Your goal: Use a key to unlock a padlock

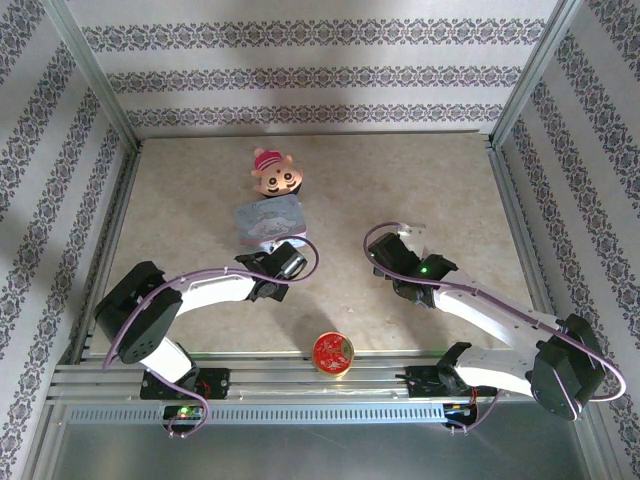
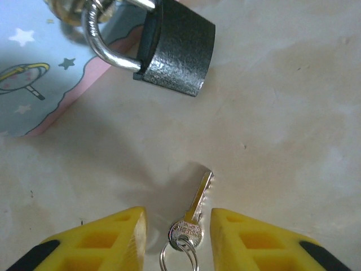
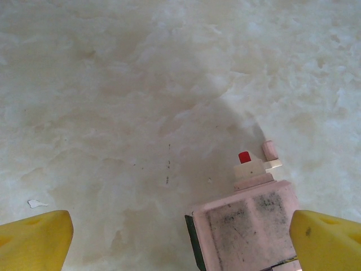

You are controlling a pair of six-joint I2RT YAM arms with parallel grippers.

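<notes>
Left gripper [image 2: 177, 221] is straddling the key [image 2: 201, 193], jaws apart and not touching it. The padlock [image 2: 179, 49] is lying just beyond. Right gripper [image 3: 180, 224] is gaping wide.

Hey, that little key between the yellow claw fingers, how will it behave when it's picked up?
The key looks thin, flat metal lying flush on the table, so probably stiff, light, and hard to get under. Its shiny surface may slip in the left claw. The ring on its head will likely dangle.
</notes>
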